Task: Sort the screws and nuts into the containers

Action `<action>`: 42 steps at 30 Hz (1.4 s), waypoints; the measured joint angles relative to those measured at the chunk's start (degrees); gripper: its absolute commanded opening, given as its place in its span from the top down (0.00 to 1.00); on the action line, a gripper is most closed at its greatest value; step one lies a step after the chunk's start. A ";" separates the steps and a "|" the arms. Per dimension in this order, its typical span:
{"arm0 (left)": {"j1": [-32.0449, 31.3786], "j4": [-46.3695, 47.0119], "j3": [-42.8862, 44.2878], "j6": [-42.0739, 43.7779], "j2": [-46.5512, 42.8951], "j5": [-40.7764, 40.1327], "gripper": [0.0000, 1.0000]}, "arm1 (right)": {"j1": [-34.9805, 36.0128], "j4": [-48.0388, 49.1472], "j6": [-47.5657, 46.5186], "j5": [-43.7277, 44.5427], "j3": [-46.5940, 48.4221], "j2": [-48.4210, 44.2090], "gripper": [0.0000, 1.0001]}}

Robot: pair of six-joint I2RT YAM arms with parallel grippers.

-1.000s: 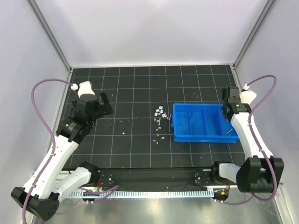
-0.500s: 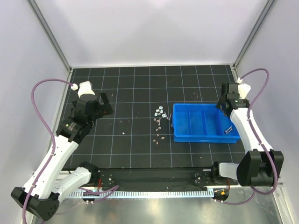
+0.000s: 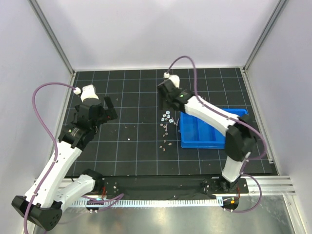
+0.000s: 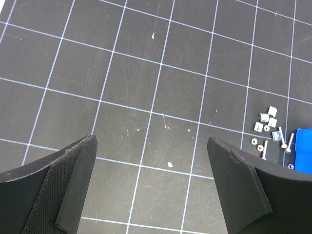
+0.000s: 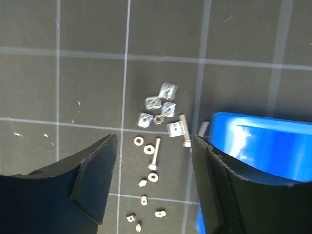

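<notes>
A loose pile of screws and nuts lies on the black grid mat just left of the blue containers tray. My right gripper hangs open above this pile with nothing in it. In the right wrist view, a screw and ring nuts lie between its fingers. Square nuts lie just beyond, and the tray shows at the right. My left gripper stands open and empty over bare mat at the far left. Its wrist view shows the nuts and screws far to the right.
The right arm's forearm crosses over the tray's back part. Small pale specks dot the mat. White walls and metal posts enclose the mat on three sides.
The right arm has swung from the tray's right end leftward across the tray to above the pile, and its gripper has gone from shut to open. The left arm has not moved.
</notes>
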 measured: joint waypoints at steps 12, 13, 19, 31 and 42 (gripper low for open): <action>0.02 0.00 0.00 0.00 -0.02 0.00 0.00 | 2.21 -0.57 1.53 -4.61 -2.38 10.75 0.59; 0.02 0.00 0.00 0.00 -0.02 0.00 0.00 | 2.19 -0.37 1.75 -4.96 -2.60 10.75 0.60; 0.11 0.00 0.00 0.00 -0.02 0.02 0.00 | 2.23 0.81 4.13 -7.04 -6.34 10.78 0.61; 0.26 0.00 0.00 0.00 -0.02 0.13 0.00 | 2.34 2.29 6.91 -7.89 -7.89 13.79 0.67; 0.26 0.00 0.00 0.00 -0.02 0.13 0.00 | 2.40 3.58 7.52 -7.78 -8.00 14.49 0.78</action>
